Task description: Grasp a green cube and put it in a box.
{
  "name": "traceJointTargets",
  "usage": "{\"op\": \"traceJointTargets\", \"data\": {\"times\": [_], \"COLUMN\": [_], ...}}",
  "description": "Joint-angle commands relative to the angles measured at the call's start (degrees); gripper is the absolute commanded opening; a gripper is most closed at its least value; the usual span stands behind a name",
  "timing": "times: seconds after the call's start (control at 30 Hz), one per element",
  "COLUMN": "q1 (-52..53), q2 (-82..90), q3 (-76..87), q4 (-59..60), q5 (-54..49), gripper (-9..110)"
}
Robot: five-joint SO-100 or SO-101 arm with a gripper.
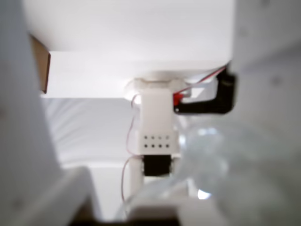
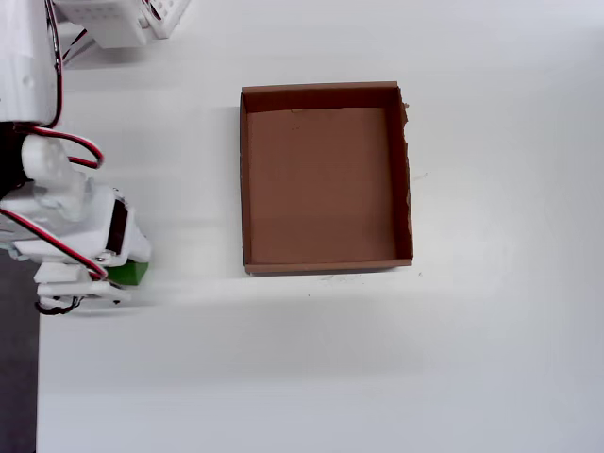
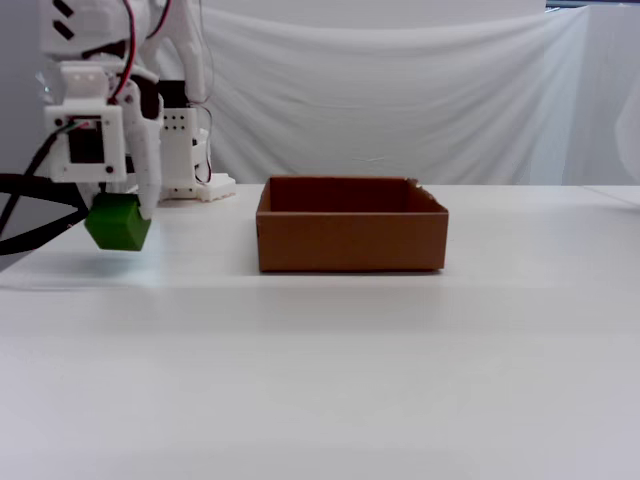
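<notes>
The green cube (image 3: 118,223) hangs tilted just above the table at the far left of the fixed view, with my gripper (image 3: 120,212) shut on it from above. From overhead only a sliver of the green cube (image 2: 130,274) shows under the gripper (image 2: 111,274). The box (image 3: 350,240), a shallow brown cardboard tray, rests on the table to the right of the cube, apart from it. In the overhead view the box (image 2: 327,267) lies in the middle with nothing in it. The wrist view is blurred, hides the cube and catches one brown corner of the box (image 1: 41,66).
The arm's white base (image 3: 185,150) with red wires stands at the back left, and the base (image 2: 118,24) also shows at the overhead view's top left. A dark strip (image 2: 17,377) runs along the table's left edge. A white cloth (image 3: 400,100) hangs behind.
</notes>
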Motion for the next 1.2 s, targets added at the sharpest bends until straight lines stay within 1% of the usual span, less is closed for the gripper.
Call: {"op": "traceJointTargets", "data": {"times": [0.0, 0.33, 0.5, 0.67, 0.8, 1.17], "q1": [-2.46, -13.89, -21.71, -29.88, -34.98, -44.21], "q2": [5.45, 13.10, 13.10, 7.47, 1.32, -13.62], "q3": [-4.04, -9.40, -13.27, -17.84, -21.27, -27.07], "q4": [3.08, 15.38, 18.19, 20.30, 20.92, 20.13], "q5": [2.02, 9.32, 14.15, 19.60, 21.88, 26.28], "gripper": [13, 13, 13, 13, 13, 13]}}
